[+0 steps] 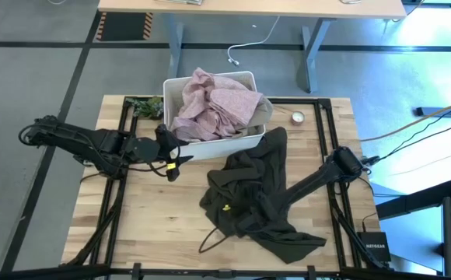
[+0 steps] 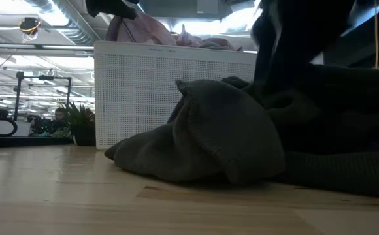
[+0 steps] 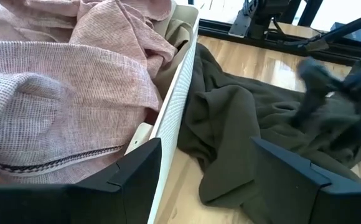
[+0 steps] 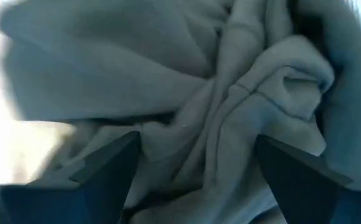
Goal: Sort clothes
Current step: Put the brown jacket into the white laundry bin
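Hanging over the olive garment [image 1: 256, 194], right end effector [image 4: 196, 165] (fingers spread).

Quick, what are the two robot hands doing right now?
Left gripper: open, empty, beside the white bin.
Right gripper: open, over the dark olive garment, holding nothing.

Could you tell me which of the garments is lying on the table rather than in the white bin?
The dark olive-grey garment, spread crumpled on the wooden table in front of the bin. The dusty pink garment is piled inside the bin.

place: lab/workshop | cues: exposed ceiling ducts [image 2: 52, 16], desk [image 1: 249, 8] (grey floor)
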